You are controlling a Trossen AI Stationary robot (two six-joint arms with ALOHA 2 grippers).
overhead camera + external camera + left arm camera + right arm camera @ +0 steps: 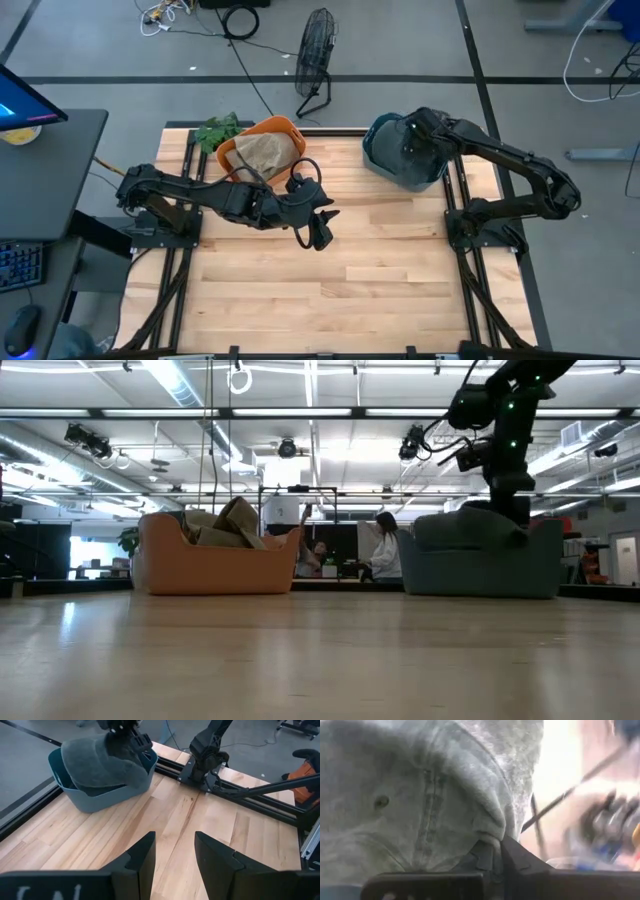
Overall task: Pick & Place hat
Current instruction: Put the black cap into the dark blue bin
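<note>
A grey hat lies in the blue bin at the table's far right and bulges above the bin's rim. My right gripper reaches down into that bin and is shut on the hat, which fills the right wrist view. A tan hat sits in the orange bin at the far left. My left gripper hovers open over the table's middle, touching nothing; its fingers show a clear gap in the left wrist view. My right gripper pinches a raised fold of the grey hat's cloth between its two fingertips. It comes from above, pointing down into the blue bin. The rest of the hat lies slack in the bin, draped over its rim.
The two bins stand side by side along the far edge. A green plant lies beside the orange bin. A fan stands on the floor beyond the table. Bare wood spreads across the near half. People sit in the room behind.
</note>
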